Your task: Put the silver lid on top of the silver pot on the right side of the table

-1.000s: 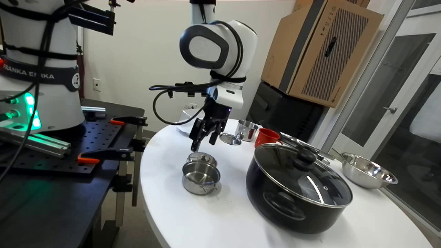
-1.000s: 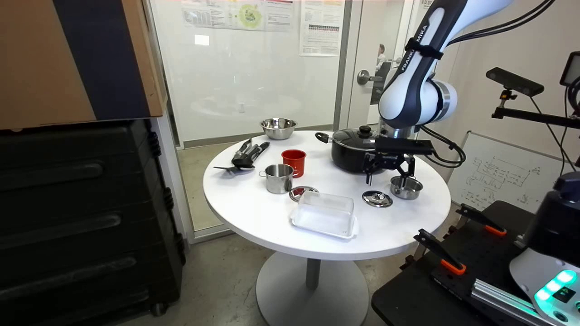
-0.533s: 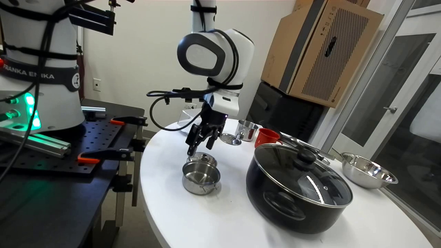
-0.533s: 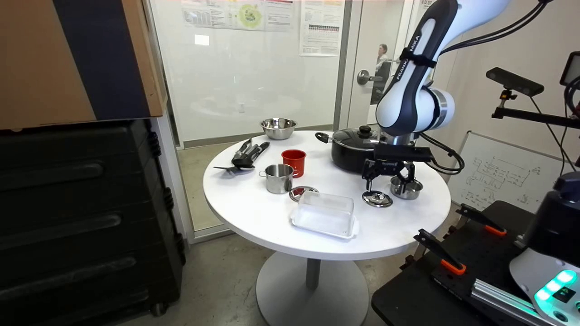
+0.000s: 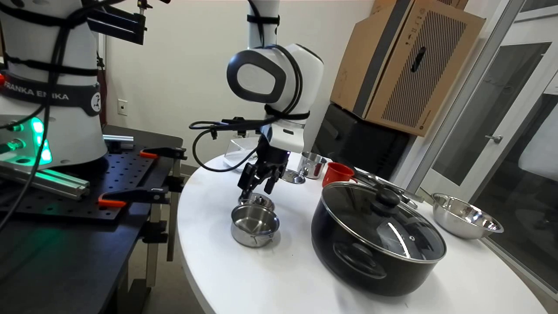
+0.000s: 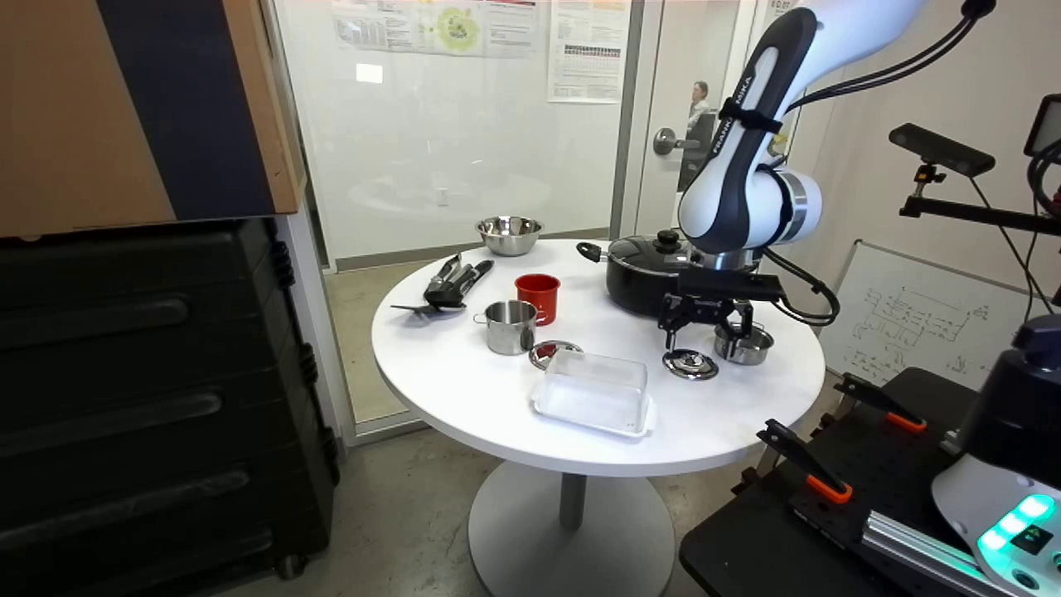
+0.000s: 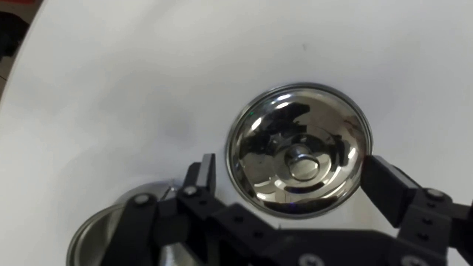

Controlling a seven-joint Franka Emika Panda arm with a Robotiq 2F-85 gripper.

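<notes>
From the left in an exterior view, black kitchen tools (image 6: 452, 286) lie near the rim of the round white table (image 6: 704, 427). Next comes a tall steel pot (image 6: 511, 333), with a metal bowl (image 6: 509, 240) beyond it by the far edge and a red mug (image 6: 538, 300) just beside it. Another steel lid (image 6: 545, 351) is partly hidden by a pale oblong dish (image 6: 593, 402). A covered black pot (image 6: 637, 288) stands behind the gripper (image 6: 701, 350). Its fingers are spread, and in the wrist view the silver lid (image 7: 303, 170) shows between them, one fingertip overlapping its rim; I cannot tell whether they touch. That lid lies flat on the table, knob up, just beside the small silver pot (image 6: 753, 352), which one finger partly covers. White tabletop runs between dish and silver lid; the curved table edge passes near the small silver pot.
</notes>
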